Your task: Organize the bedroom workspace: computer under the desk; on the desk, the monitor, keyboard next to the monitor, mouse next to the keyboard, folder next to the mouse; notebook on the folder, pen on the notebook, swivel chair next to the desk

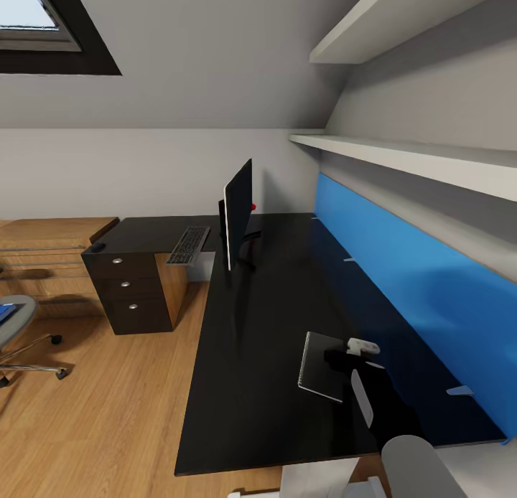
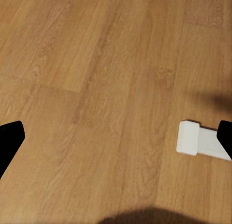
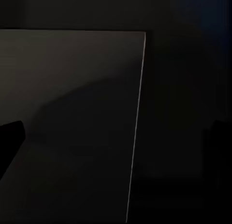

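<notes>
Nearest the camera in the head view, the right arm reaches over the glossy black L-shaped bench (image 1: 258, 383), its right gripper (image 1: 343, 357) hanging over the right edge of the small thin grey notebook (image 1: 316, 365), which lies flat on the bench top near the blue back panel (image 1: 402, 268). In the right wrist view the notebook (image 3: 67, 127) is a dim grey sheet with a sharp pale edge; one dark fingertip (image 3: 9, 141) sits at the frame's side, and whether the jaws are spread or pressed together cannot be told in that gloom. The left gripper (image 2: 116, 141) hangs above the light wooden floor (image 2: 96, 64), its jaws spread wide with dark fingertips (image 2: 9, 139) at either side of the frame and nothing between them; a white bar (image 2: 195, 139) lies on the floor near one tip.

Farther along the bench stands the thin black monitor (image 1: 238, 211), seen almost edge-on. Just beside it, the dark-keyed keyboard (image 1: 189, 245) lies on the bench's short wing, and the small black mouse (image 1: 97, 247) rests at that wing's far corner above the black drawer unit (image 1: 131, 290). Well apart on the floor stands the grey swivel chair (image 1: 18, 326), with the bright blue folder (image 1: 6, 311) on its seat.
</notes>
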Robot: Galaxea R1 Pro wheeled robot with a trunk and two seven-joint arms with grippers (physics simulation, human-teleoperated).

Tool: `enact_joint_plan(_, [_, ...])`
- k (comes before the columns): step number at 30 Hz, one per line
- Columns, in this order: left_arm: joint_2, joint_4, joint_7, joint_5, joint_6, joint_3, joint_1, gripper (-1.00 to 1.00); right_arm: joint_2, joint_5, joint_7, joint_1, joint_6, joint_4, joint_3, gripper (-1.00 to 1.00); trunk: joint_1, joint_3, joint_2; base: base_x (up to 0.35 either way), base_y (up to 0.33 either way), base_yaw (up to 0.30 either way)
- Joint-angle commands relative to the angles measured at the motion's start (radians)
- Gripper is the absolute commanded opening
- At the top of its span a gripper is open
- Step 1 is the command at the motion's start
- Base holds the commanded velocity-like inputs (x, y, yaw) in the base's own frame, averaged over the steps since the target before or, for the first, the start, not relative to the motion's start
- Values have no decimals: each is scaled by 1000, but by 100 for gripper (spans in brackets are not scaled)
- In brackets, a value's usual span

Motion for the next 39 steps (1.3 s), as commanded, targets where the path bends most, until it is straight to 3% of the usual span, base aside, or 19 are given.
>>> enact_joint_plan(1, [-1, 0, 0, -3, -3, 6, -1, 100, 1, 2, -4, 0, 14, 2, -8, 100, 0, -1, 0, 0, 0, 0])
enact_joint_plan(13, [-1, 0, 0, -3, -3, 6, -1, 100, 3, 1, -1, 0, 27, 2, -24, 100, 0, -1, 0, 0, 0, 0])
enact_joint_plan(39, [-1, -2, 0, -4, -3, 5, 0, 100, 5, 5, -1, 0, 25, 6, -19, 100, 0, -1, 0, 0, 0, 0])
